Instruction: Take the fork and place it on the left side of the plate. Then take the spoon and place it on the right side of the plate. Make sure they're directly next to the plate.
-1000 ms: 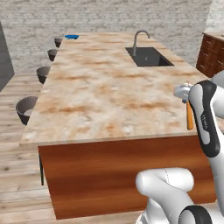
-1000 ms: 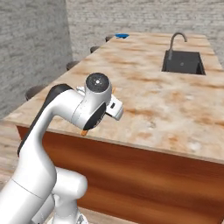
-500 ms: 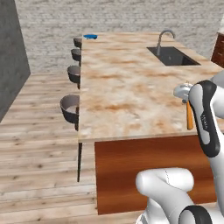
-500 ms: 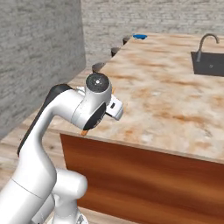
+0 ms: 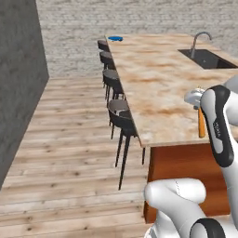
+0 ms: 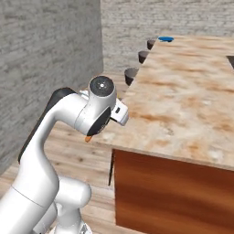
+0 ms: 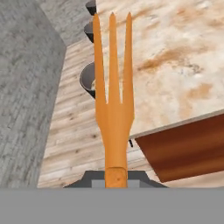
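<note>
Now jaws clenched on orange fork point(image 7: 114, 100), tines up frame; blue plate point(image 5: 115, 38) far, top tabletop point(image 5: 158, 79).

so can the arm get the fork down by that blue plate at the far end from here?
Probably not yet. The gripper is shut on the fork near the counter's near corner, and the blue plate sits at the far end. The base likely has to drive closer.

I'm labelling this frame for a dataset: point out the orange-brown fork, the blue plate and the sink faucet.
Slim orange-brown fork point(image 7: 114, 114): hand view, on its neck below the tines.
Blue plate point(image 5: 115, 38): left base view, on its middle.
Curved metal sink faucet point(image 5: 199, 38): left base view, on its arch.
</note>
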